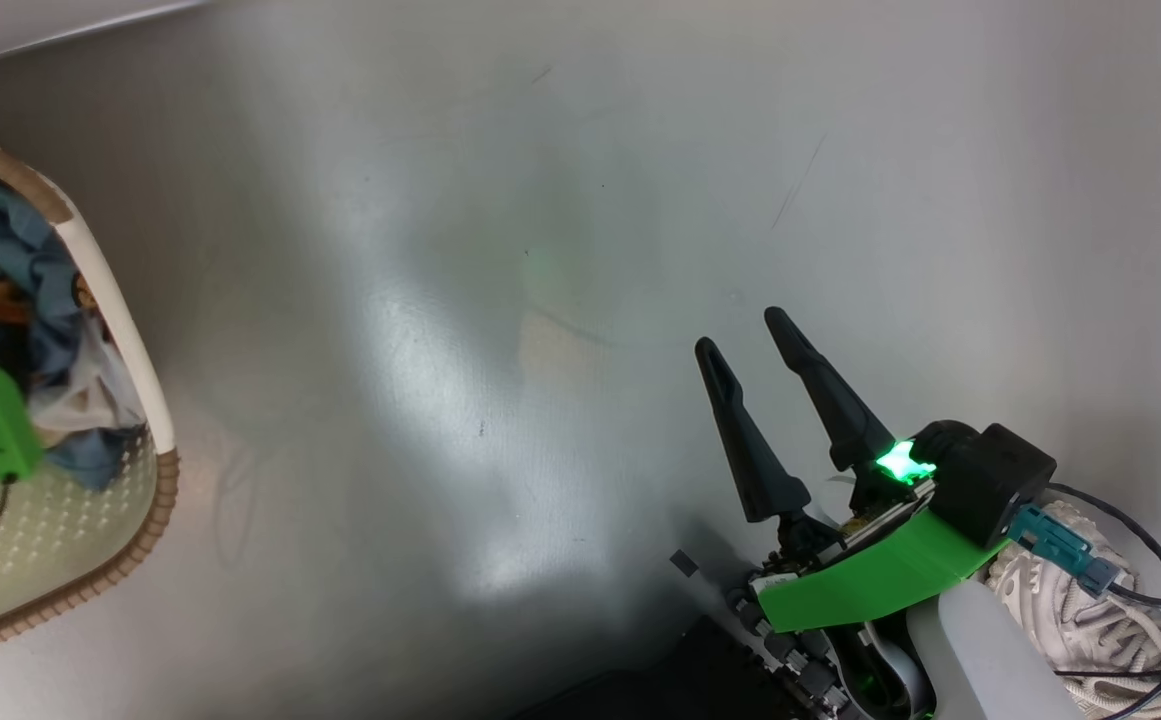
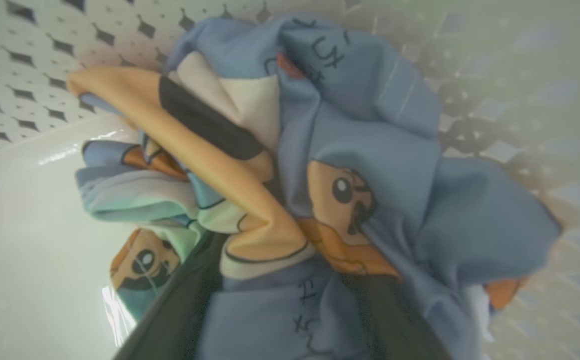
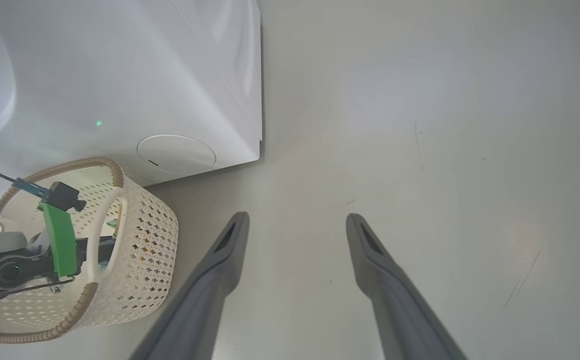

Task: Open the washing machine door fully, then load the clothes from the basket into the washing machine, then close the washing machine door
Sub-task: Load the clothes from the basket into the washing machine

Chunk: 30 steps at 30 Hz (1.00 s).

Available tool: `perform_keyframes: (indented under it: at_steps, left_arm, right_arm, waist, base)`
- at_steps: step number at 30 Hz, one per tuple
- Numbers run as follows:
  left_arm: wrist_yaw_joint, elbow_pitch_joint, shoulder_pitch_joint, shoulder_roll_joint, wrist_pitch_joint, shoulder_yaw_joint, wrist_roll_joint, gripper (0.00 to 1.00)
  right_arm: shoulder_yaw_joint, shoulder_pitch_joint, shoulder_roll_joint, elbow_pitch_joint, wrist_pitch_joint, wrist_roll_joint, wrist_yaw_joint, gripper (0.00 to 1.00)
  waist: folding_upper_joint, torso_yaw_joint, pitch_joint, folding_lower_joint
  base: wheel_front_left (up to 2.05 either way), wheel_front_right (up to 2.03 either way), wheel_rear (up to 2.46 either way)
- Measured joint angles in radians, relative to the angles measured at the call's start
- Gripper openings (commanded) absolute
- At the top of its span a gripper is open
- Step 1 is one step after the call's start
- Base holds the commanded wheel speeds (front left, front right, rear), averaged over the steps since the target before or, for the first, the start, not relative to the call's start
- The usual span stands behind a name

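White washer, cream basket just beside it, blue clothes inside.
My left pincer is down in the basket, fingers spread with cloth bunched between them, whether they grip it I cannot tell; my right pincer hangs wide apart over bare floor, well away from the basket.

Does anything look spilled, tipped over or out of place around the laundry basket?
Nothing stands out. The light-blue printed clothes lie crumpled inside the cream perforated plastic basket, none on the grey floor, which bears only faint scuff marks. The basket stands upright beside the white washing machine.
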Motion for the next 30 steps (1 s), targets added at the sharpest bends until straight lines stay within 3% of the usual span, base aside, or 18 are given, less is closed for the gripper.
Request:
perform_keyframes:
  at_steps: [1,3,17,22,30]
  left_arm:
    - [0.000,-0.011,-0.002,0.000,0.005,-0.010,-0.022,0.78]
    - [0.000,-0.028,-0.010,0.003,0.003,-0.035,-0.046,0.00]
    - [0.000,-0.021,-0.014,0.020,-0.116,-0.142,-0.171,0.00]
    - [0.000,-0.026,0.015,-0.005,-0.189,-0.174,-0.225,0.00]
    - [0.000,-0.048,0.066,-0.040,-0.209,-0.150,-0.247,0.00]
  right_arm:
    - [0.000,0.000,0.000,0.000,0.000,0.000,0.000,1.00]
    - [0.000,0.000,0.001,0.000,0.000,0.000,0.000,1.00]
    - [-0.047,-0.002,0.001,0.008,0.000,-0.012,0.000,1.00]
    - [-0.082,-0.003,0.001,0.023,0.000,-0.048,0.000,1.00]
    - [-0.116,-0.004,0.000,0.045,0.000,-0.073,0.000,1.00]
  waist:
    - [0.0000,0.000,0.001,0.0000]
    - [0.0000,0.002,0.001,0.0000]
    - [0.0000,0.036,-0.055,-0.0001]
    - [0.0000,0.062,-0.109,0.0000]
    - [0.0000,0.102,-0.184,0.0000]
  base:
    - [0.00,0.00,0.00]
    - [0.00,0.00,0.00]
    - [0.00,0.00,0.00]
    - [0.00,0.00,0.00]
    - [0.00,0.00,0.00]
